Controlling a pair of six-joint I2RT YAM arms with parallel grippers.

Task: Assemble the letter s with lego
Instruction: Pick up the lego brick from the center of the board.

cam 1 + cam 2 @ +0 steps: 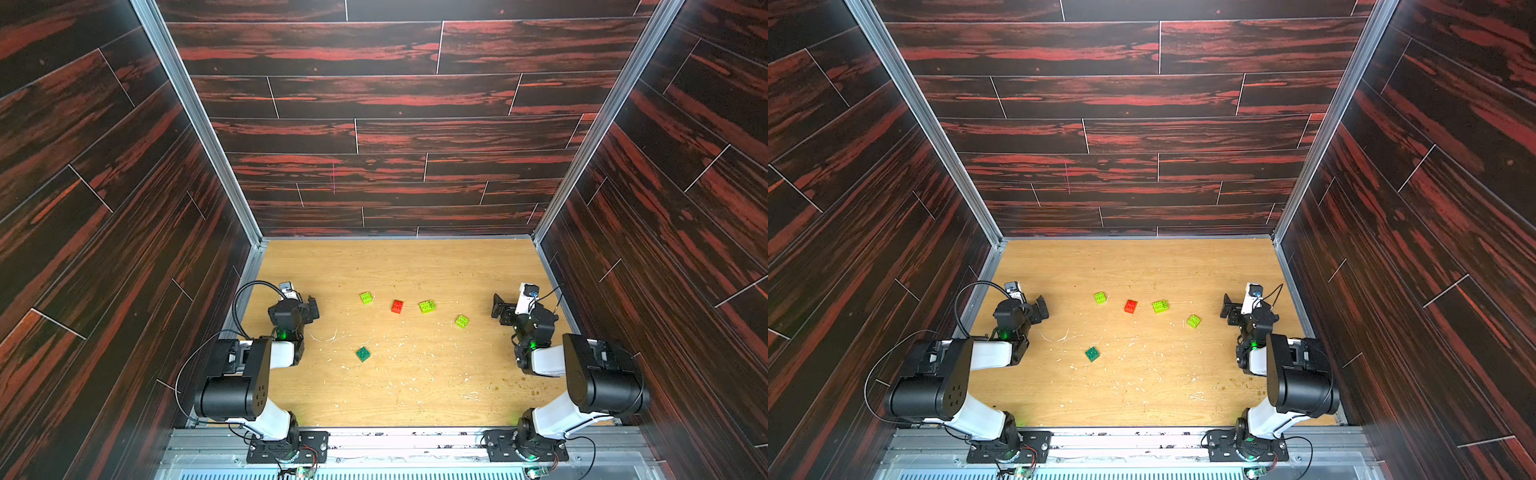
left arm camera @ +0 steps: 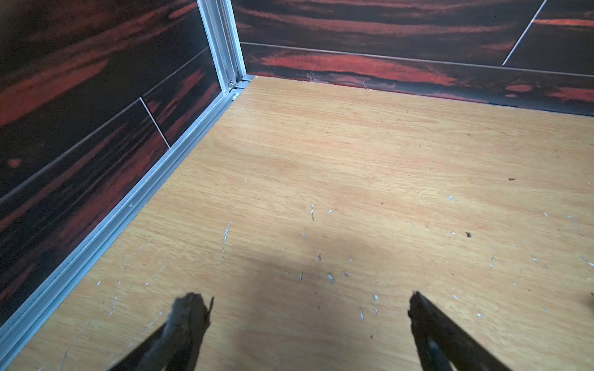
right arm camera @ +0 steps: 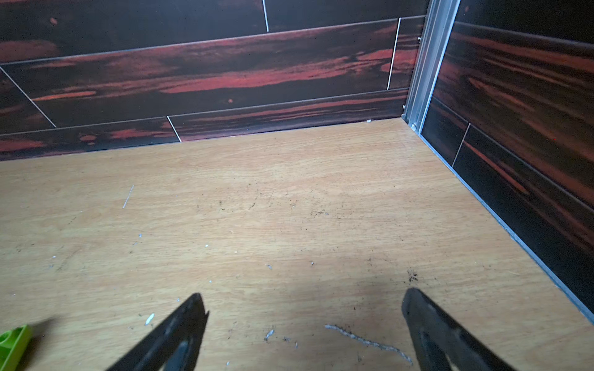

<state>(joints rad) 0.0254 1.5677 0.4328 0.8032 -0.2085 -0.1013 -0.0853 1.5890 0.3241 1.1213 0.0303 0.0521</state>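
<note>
- L gripper [image 2: 305, 298], R gripper [image 3: 302, 295]: jaws wide, empty.
- Red brick [image 1: 397, 306]; dk green brick [image 1: 363, 353] at its 7 o'clock.
- Bricks prob. light, stiff, slick: pinch flat side walls.

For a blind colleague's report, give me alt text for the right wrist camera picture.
The right gripper hangs open and empty over the scuffed wooden table. A lime green brick pokes in at the picture's edge, and dark red-streaked walls meet in a corner behind.

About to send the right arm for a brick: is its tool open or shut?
Open. In the right wrist view the right tool shows its fingers wide apart, only bare table between them, nothing held.
</note>
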